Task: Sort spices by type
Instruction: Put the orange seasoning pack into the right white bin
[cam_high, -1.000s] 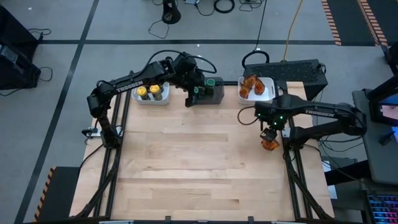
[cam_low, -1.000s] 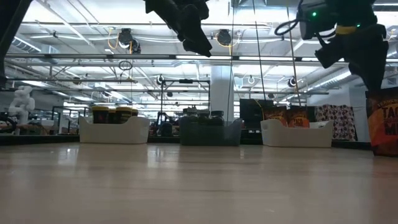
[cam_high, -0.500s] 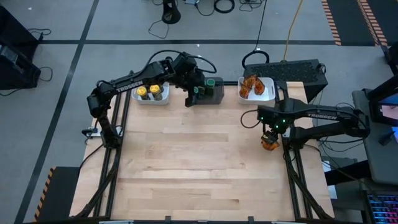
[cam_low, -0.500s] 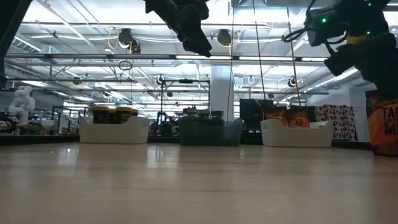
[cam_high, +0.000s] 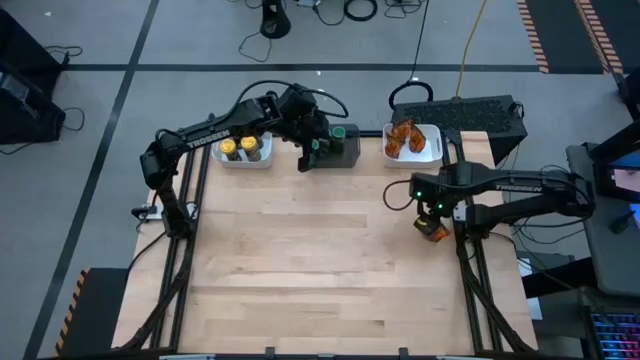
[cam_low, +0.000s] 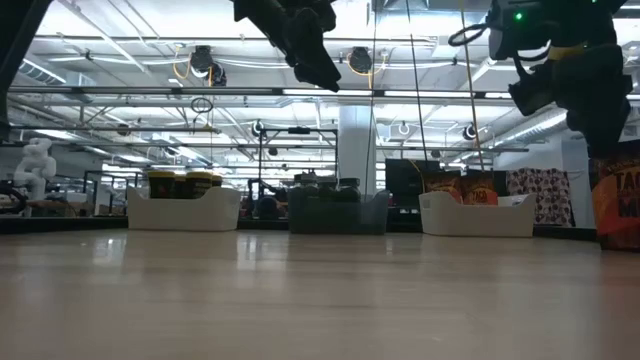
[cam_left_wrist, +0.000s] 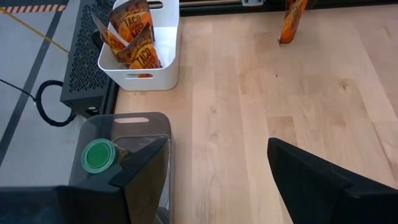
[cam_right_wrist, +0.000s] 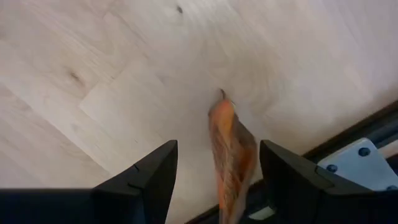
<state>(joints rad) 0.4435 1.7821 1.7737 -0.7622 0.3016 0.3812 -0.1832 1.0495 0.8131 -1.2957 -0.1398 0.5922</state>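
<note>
Now our right gripper (cam_high: 433, 218) stands directly over the last loose packet (cam_high: 434, 230) at the table's right edge; half a second ago it sat a touch farther right, and a second ago the packet showed just below the fingers much as it does now. In our right wrist view the packet (cam_right_wrist: 232, 155) is edge-on between the two dark fingers (cam_right_wrist: 144, 180), which are spread wide on either side and touch nothing. We note the packet: orange-brown, crinkly, thin, standing upright on the wood close to the black frame rail. In the low view it shows as an orange panel with pale lettering (cam_low: 616, 205) under the right arm.

Farther back, our left gripper (cam_high: 312, 152) hangs at the dark grey bin (cam_high: 350, 148), unchanged across the earlier pictures. Its fingers (cam_left_wrist: 323, 180) are wide apart and empty. Green-lidded jars sit inside that bin.

Along the far edge, the white bin on the left (cam_high: 246, 160) holds several yellow-lidded jars (cam_high: 239, 147), side by side. The white bin on the right (cam_high: 432, 146) holds several orange packets (cam_high: 405, 138), leaning against each other, with "TACO" readable in the left wrist view (cam_left_wrist: 132, 38). Contents of all three bins match the earlier pictures.
</note>
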